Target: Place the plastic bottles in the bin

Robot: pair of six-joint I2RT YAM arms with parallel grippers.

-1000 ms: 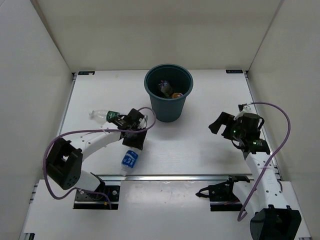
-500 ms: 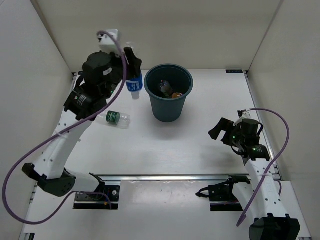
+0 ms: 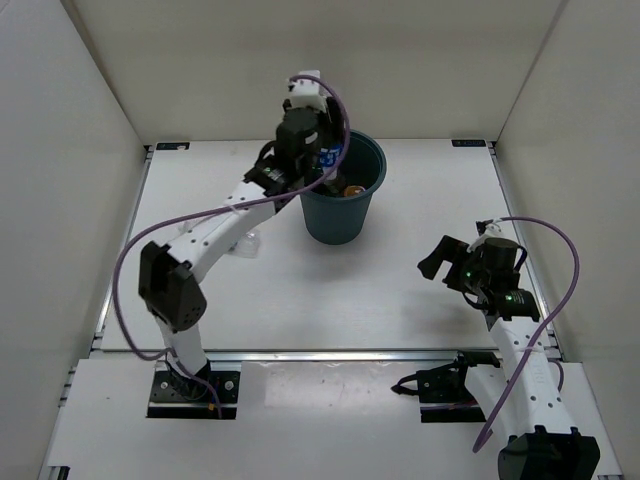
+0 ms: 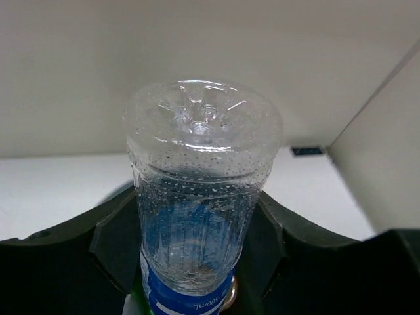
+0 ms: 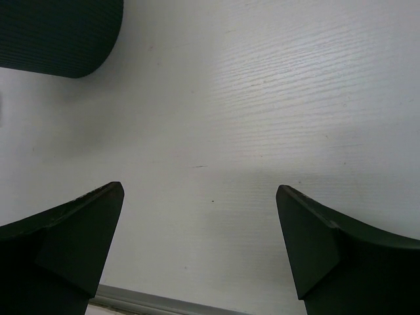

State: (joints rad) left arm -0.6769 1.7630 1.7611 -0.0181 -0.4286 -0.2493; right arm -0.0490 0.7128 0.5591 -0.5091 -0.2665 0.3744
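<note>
My left gripper point(image 3: 322, 158) is opening around the clear bottle with the blue label point(image 3: 328, 156) over the left rim of the bin point(image 3: 338, 222). In the left wrist view the bottle point(image 4: 197, 164) fills the space between my fingers point(image 4: 118, 243), its base toward the camera. An orange bottle point(image 3: 353, 189) lies inside the bin. The clear bottle with the green label point(image 3: 246, 243) lies on the table left of the bin, mostly hidden under my left arm. My right gripper point(image 3: 436, 258) is open and empty, low over the table point(image 5: 200, 223).
The bin's dark side point(image 5: 59, 33) shows at the top left of the right wrist view. White walls enclose the table on three sides. A metal rail point(image 3: 330, 352) runs along the near edge.
My left arm has swung right with the blue-label bottle, from left of the bin to over its rim. The right arm has not moved.
</note>
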